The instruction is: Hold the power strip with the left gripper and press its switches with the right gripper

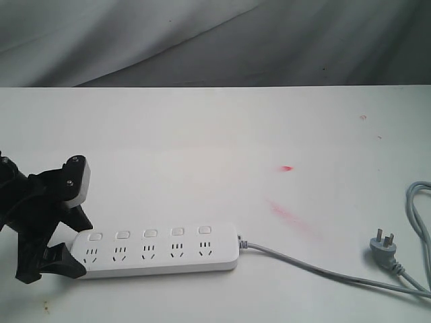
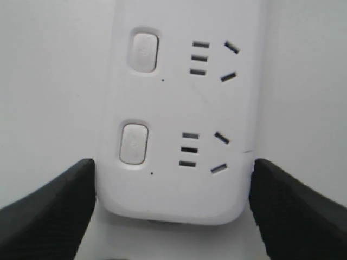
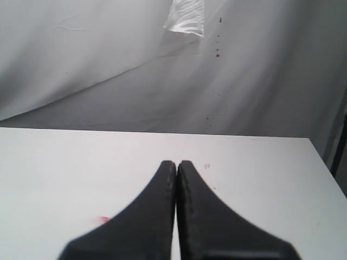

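Observation:
The white power strip [image 1: 158, 259] lies flat near the table's front left, its grey cord [image 1: 316, 269] trailing right to the plug [image 1: 384, 243]. A row of switches [image 1: 149, 233] runs along its far side, one above each socket. My left gripper [image 1: 77, 243] straddles the strip's left end, one black jaw pressed against each long side. In the left wrist view, the strip's end [image 2: 173, 189] fills the space between the jaws, with two switches [image 2: 134, 143] showing. My right gripper [image 3: 177, 162] is shut with nothing in it, over bare table, and is outside the exterior view.
The white table [image 1: 202, 148] carries red smears [image 1: 287, 168] right of centre. The cord loops at the right edge [image 1: 417, 202]. A grey cloth backdrop [image 1: 215, 40] hangs behind the table's far edge.

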Motion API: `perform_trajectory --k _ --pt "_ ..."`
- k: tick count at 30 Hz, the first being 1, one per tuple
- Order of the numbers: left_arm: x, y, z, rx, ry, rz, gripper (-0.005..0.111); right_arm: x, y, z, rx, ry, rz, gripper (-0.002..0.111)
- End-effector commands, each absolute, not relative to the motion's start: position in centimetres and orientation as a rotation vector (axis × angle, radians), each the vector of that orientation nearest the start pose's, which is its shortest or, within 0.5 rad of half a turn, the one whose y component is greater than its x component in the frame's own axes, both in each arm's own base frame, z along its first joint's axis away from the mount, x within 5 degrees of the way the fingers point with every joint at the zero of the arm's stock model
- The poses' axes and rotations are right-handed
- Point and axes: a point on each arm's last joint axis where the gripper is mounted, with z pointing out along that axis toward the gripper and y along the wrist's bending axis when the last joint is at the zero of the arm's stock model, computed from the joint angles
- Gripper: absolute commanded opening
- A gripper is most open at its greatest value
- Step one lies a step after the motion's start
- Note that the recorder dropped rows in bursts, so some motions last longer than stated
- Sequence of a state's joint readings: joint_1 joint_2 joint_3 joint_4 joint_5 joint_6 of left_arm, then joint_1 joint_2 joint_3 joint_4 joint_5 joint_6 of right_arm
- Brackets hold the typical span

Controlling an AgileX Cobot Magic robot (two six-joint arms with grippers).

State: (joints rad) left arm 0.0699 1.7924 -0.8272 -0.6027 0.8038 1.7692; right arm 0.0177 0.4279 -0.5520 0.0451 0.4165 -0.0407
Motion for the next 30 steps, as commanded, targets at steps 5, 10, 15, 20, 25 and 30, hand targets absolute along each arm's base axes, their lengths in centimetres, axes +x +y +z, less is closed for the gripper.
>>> perform_trajectory --k 5,10,15,20,25,30 --pt "27.8 -2.0 12.9 1.653 2.306 -0.489 0.04 7.3 0.0 30.5 -0.013 1.766 -0.01 0.0" --pt "27.8 -2.0 12.9 1.653 2.306 -0.489 0.04 6.6 -0.1 28.8 -0.026 1.757 -0.035 0.0" --pt "27.8 -2.0 12.9 1.653 2.306 -0.489 0.04 6.1 -0.1 25.8 -0.024 1.795 -0.032 0.0" --pt "27.8 -2.0 12.9 1.651 2.308 -0.489 0.04 5.7 -0.1 23.1 0.01 1.824 -0.005 0.0" --pt "27.8 -2.0 12.9 1.651 2.308 -0.489 0.04 5.1 -0.1 21.6 0.027 1.813 0.008 0.0" --pt "27.8 -2.0 12.9 1.653 2.306 -0.489 0.04 4.8 -0.2 21.3 0.016 1.797 -0.006 0.0"
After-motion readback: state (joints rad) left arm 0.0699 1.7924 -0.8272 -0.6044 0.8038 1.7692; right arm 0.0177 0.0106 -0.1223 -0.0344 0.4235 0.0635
